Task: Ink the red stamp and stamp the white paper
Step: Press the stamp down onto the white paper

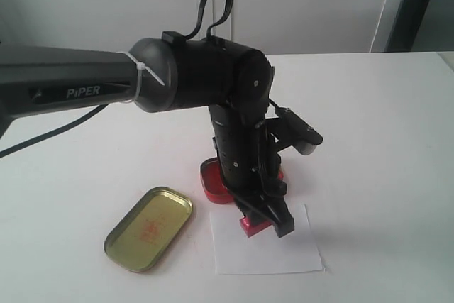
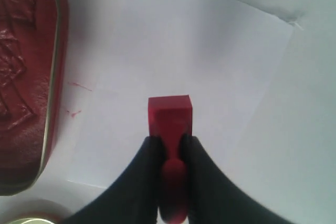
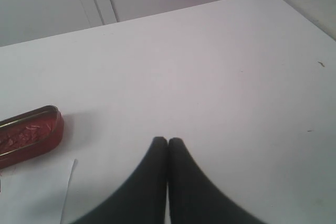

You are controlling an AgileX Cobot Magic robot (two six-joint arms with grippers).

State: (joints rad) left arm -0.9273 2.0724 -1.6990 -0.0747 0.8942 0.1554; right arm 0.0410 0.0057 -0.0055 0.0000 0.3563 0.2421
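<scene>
As it hangs pinched by its handle, red stamp (image 2: 169,115): small glossy red plastic, square block base, rounded knobbed handle; block over the white paper (image 2: 220,61), near the middle; whether it presses the sheet cannot be told
Left gripper (image 2: 170,141): black tapered fingers clamped on the stamp's handle from both sides
White paper: thin, plain, roughly square sheet, lying flat; faint red marks at its tin-side edge
Red ink tin (image 2: 26,77): oblong, rounded corners, metal rim, rough red pad; just beside the paper
Gold lid (image 1: 149,228): oblong shiny tin, hollow side up, reddish marks inside; apart from the paper
Right gripper (image 3: 168,145): black fingers pressed together, nothing between
Table (image 1: 369,125): smooth white top
</scene>
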